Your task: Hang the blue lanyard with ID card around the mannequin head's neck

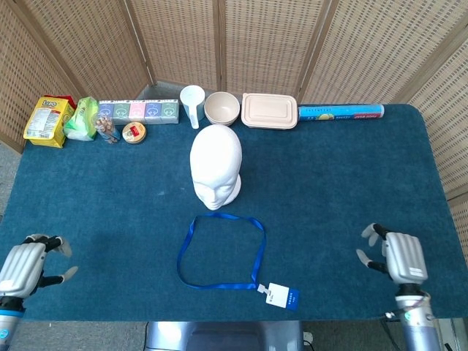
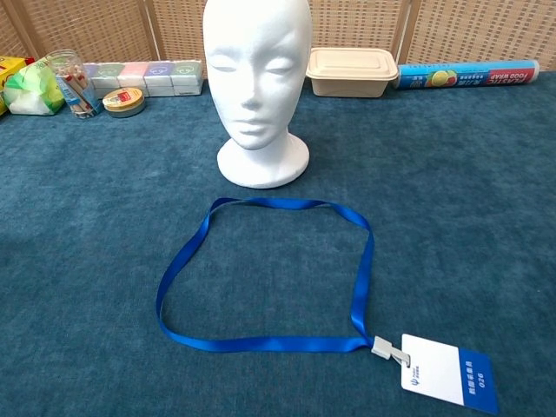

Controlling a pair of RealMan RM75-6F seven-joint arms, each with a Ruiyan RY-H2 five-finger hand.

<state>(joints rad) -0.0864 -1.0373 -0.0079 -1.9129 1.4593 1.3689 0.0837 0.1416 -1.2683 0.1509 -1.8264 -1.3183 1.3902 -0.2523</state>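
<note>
the blue lanyard (image 1: 221,251) lies flat in an open loop on the table (image 1: 344,190), just in front of the mannequin head (image 1: 216,167), which stands upright facing the robot. the id card (image 1: 283,296) is clipped to the loop's near right corner, close to the table's front edge. the left hand (image 1: 25,265) hovers at the near left corner, fingers apart and holding nothing. the right hand (image 1: 395,256) is over the near right side, fingers spread too, also holding nothing. both are well apart from the lanyard. along the back edge sit a yellow packet (image 1: 44,121), a white cup (image 1: 192,103), a bowl (image 1: 221,108), a lidded container (image 1: 270,110) and a roll of food wrap (image 1: 341,112).
</note>
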